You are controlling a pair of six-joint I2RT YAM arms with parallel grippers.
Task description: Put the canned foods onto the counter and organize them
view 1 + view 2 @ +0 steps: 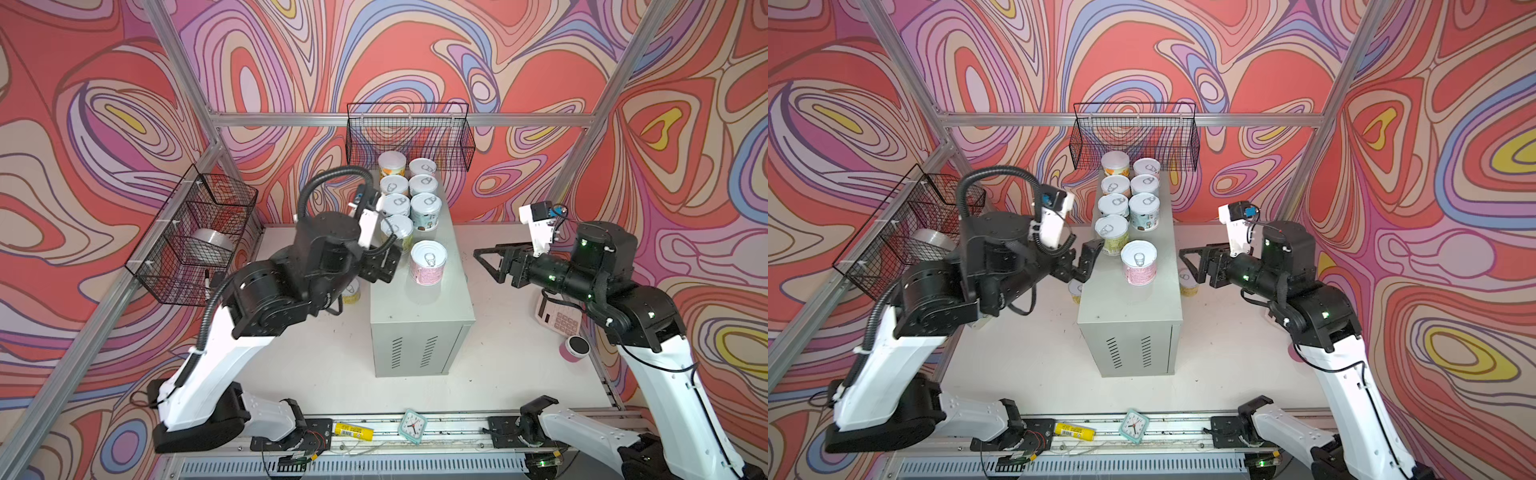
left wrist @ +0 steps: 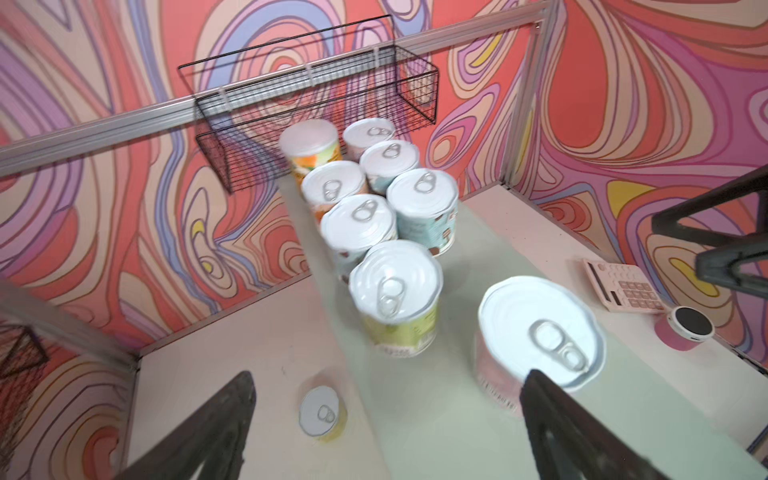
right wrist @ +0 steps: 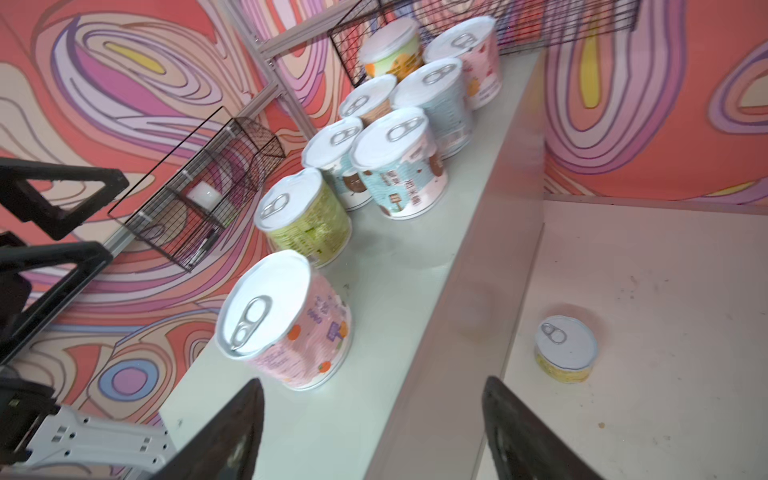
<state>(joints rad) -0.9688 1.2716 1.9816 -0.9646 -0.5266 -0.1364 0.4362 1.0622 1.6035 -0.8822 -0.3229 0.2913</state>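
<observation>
Hovering at the left edge of the cabinet surface (image 1: 424,307), centre of both top views: left hand (image 1: 1077,259), spread wide, empty, just beside the yellow-green can (image 1: 398,232). Right hand (image 1: 486,262) hangs right of the cabinet over the white surface (image 1: 316,374), fingers parted, nothing between them, apart from every can.

Eight cans stand upright on the cabinet surface. Seven are packed in two columns at its far end, upper middle of frame, just below the back wire basket (image 1: 409,133). The orange-label can (image 1: 392,164) heads the left column and the yellow-green can closes it. The blue-label can (image 1: 426,212) closes the right column. The pink can (image 1: 428,262) stands alone lower in frame, apart from the block.

Two cans sit on the white surface. The left low can (image 1: 1075,291) is just left of the cabinet, below the left hand. The right low can (image 1: 1188,282) is close against the cabinet's right side.

Pink calculator (image 1: 557,320) and pink cylinder (image 1: 574,347), black-topped, lie at the right of the white surface.
</observation>
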